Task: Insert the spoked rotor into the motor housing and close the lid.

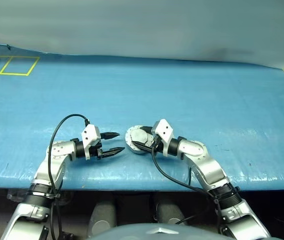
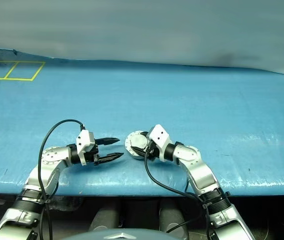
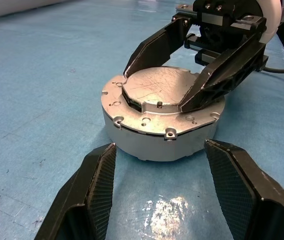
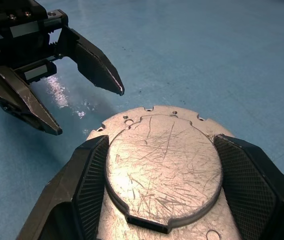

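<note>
The motor housing (image 1: 135,141) is a short silver puck lying on the blue mat between my two grippers. The lid (image 4: 164,165), a scratched silver disc with a raised round plate, lies flat on top of it. My right gripper (image 1: 141,141) reaches over the puck from the right, and its two fingers press against opposite edges of the lid's raised plate. My left gripper (image 1: 120,141) hovers open just left of the housing (image 3: 157,142), fingers spread and touching nothing. The spoked rotor is hidden.
The blue mat (image 1: 192,95) stretches far behind and to both sides of the puck. Yellow tape squares (image 1: 12,65) mark its far left corner. The table's front edge (image 1: 147,180) runs close below both grippers.
</note>
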